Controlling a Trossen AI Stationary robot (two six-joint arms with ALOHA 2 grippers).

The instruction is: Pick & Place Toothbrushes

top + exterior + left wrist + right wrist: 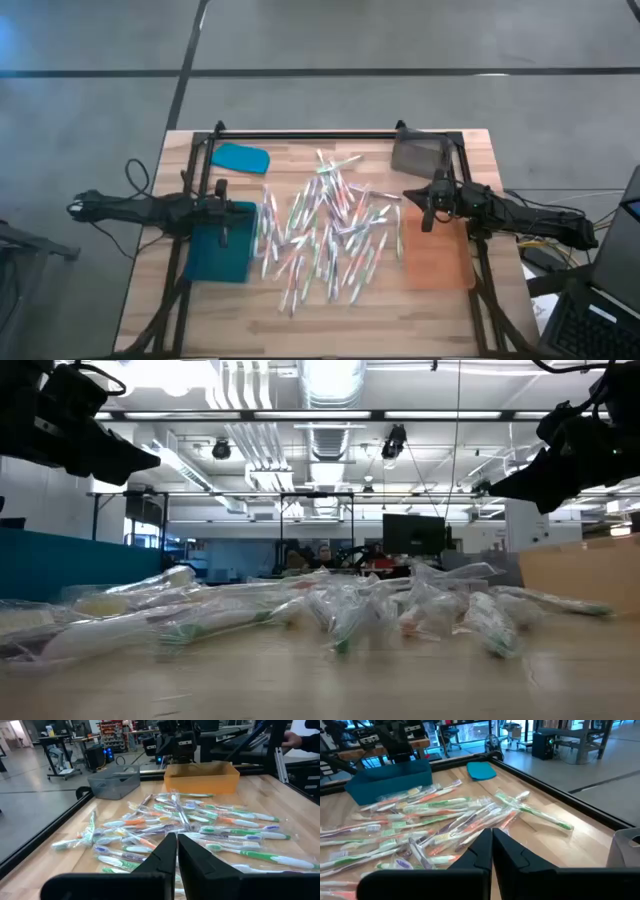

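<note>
Wrapped toothbrushes [325, 232] heaped mid-table between two trays.

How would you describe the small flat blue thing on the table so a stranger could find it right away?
Start at the wooden table and find the deep teal tray on the left side under the left arm. Just beyond that tray, near the far left corner, lies the flat blue lid. Unlike the trays, it is a thin rounded slab with no walls, and lighter blue.

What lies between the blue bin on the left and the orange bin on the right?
High view: between the blue plastic bin and orange plastic bin lies the scattered pile of wrapped toothbrushes on bare wooden tabletop.
</note>
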